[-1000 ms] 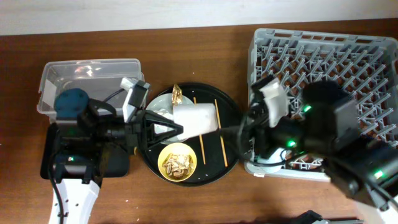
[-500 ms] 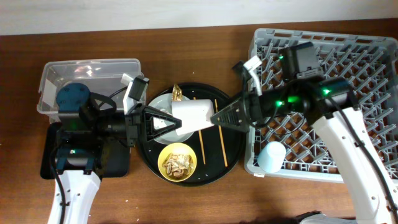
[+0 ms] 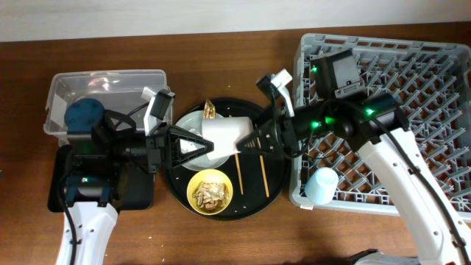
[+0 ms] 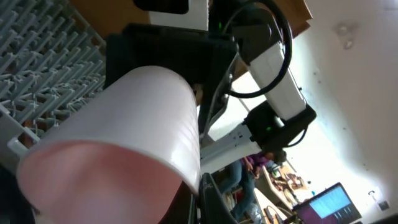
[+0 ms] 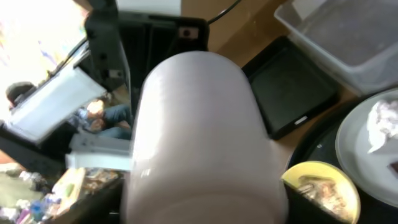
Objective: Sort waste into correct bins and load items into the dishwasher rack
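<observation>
My left gripper is shut on the pale pink cup and holds it on its side above the big round black tray. The cup fills the left wrist view and the right wrist view. My right gripper is open, with its fingers on either side of the cup's right end. Below lie the yellow bowl of brown food scraps, two chopsticks, and the plate with the white tissue and the gold wrapper. The blue cup stands in the dishwasher rack.
The clear tub stands at the far left, with the shallow black tray in front of it under my left arm. The round black tray lies between the bins and the rack. Bare wooden table lies along the front.
My right arm has swung left from the rack's front corner, leaving the blue cup there, and its open fingers have come up to the pink cup. The left gripper has barely moved.
</observation>
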### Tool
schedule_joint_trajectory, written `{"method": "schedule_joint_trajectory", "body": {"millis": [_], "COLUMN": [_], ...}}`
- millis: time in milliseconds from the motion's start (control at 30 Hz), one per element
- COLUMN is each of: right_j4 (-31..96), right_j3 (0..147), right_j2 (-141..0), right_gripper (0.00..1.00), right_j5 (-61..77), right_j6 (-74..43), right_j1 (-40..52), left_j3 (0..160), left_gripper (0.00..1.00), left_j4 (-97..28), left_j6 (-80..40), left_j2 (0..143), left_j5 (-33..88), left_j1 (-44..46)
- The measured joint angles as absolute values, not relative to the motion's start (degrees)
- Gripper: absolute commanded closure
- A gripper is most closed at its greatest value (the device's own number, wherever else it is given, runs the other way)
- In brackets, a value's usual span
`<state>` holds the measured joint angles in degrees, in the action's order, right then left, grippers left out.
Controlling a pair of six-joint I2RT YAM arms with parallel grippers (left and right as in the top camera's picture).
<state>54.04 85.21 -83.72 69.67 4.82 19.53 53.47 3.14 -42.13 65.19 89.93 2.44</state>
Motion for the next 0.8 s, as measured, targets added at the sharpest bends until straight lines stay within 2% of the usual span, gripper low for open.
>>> {"method": "schedule_joint_trajectory", "body": {"millis": [33, 100, 133, 200, 233, 333, 400, 500, 633, 700, 800], "right_j4": [53.5, 52.4, 52.3, 52.2, 52.0, 53.2, 56.3, 66.3, 86.6, 92.1, 93.5], "right_j3": [85.2, 85.1, 85.1, 85.1, 85.1, 85.1, 85.2, 85.4, 85.7, 85.4, 81.2], "right_j2": [-83.7, -83.8, -83.8, -83.8, -83.8, -83.6, -82.8, -76.6, -67.0, -66.2, -66.5], "right_gripper": [0.33, 0.48, 0.59, 0.59, 0.59, 0.62, 0.62, 0.62, 0.61, 0.61, 0.61], "right_j5": [69.7, 69.2, 69.1, 69.2, 69.5, 68.9, 64.1, 51.1, 27.2, 18.0, 7.0], "right_j6": [4.8, 4.8, 4.8, 4.8, 4.7, 4.4, 3.3, 0.5, -5.1, -7.3, -11.4], "right_j1": [19.6, 19.8, 19.9, 19.9, 20.0, 20.6, 17.7, 6.8, -7.7, -9.6, -9.8], "left_j3": [53.5, 53.5, 53.5, 53.5, 53.5, 53.5, 53.5, 53.5, 53.5, 53.5, 53.5], "left_gripper": [1.0, 1.0, 0.97, 0.57, 0.01, 0.01, 0.01, 0.01, 0.01, 0.01, 0.01], "left_j4": [3.1, 3.1, 3.1, 3.1, 3.1, 2.9, 2.8, 2.8, 2.8, 2.9, 2.9], "left_j6": [-42.1, -42.1, -42.1, -42.1, -42.3, -42.3, -41.5, -40.5, -40.1, -40.1, -40.1], "left_j2": [65.1, 65.1, 65.1, 65.1, 65.1, 65.4, 65.4, 65.4, 65.5, 65.5, 65.5], "left_j5": [90.1, 90.0, 90.1, 90.1, 89.9, 88.9, 87.9, 85.7, 84.1, 83.5, 82.3], "left_j1": [2.0, 2.0, 1.9, 1.5, 1.5, 2.3, 2.3, 2.3, 2.3, 2.3, 2.3]}}
